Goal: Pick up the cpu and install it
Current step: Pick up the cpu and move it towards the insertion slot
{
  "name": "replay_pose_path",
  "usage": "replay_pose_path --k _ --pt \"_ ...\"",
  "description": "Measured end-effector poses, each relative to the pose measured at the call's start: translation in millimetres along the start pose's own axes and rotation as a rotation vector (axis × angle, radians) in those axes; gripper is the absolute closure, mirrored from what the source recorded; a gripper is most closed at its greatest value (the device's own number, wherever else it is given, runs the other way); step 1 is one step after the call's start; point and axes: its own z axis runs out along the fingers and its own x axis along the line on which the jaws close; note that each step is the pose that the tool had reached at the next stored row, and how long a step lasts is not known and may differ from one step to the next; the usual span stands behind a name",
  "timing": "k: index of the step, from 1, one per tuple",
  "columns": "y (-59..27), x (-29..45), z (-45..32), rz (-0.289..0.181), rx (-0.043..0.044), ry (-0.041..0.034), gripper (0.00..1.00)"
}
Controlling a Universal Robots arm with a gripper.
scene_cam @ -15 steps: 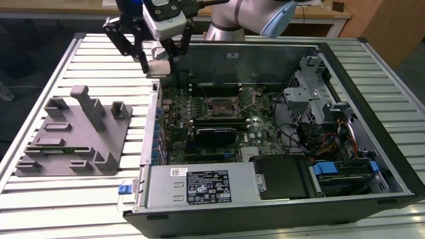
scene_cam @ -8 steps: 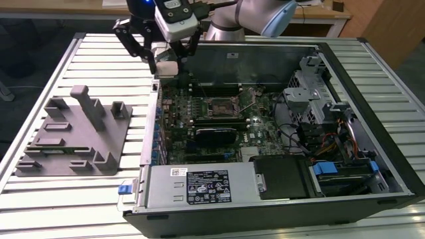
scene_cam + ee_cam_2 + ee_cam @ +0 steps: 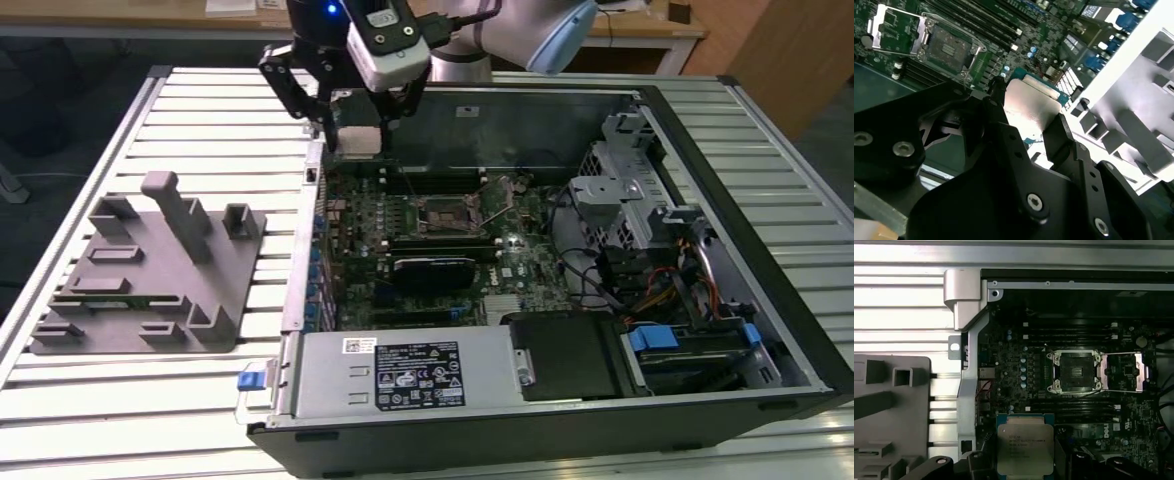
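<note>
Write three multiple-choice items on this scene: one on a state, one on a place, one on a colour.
1. The socket is:
A. open and empty
B. closed over a chip
C. hidden under a cooler

2. The cpu is:
A. seated in the socket
B. held by the pincer above the open case
C. lying loose outside the case

3. The fixture beside the case is:
A. grey
B. red
C. yellow

Answers:
1. A. In the first wrist view the load plate is folded back and the bare contact field shows.
2. B. In the second wrist view the black fingers clamp the chip's edges, with the motherboard well below it.
3. A. The exterior view shows it plain grey on the slatted table, on that view's left of the case.
</note>
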Motion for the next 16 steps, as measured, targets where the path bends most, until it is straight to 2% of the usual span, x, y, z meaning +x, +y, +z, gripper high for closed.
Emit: replay_pose_path --k 16 --pt "10.8 -36.8 25.8 0.0 0.0 0.0 0.46"
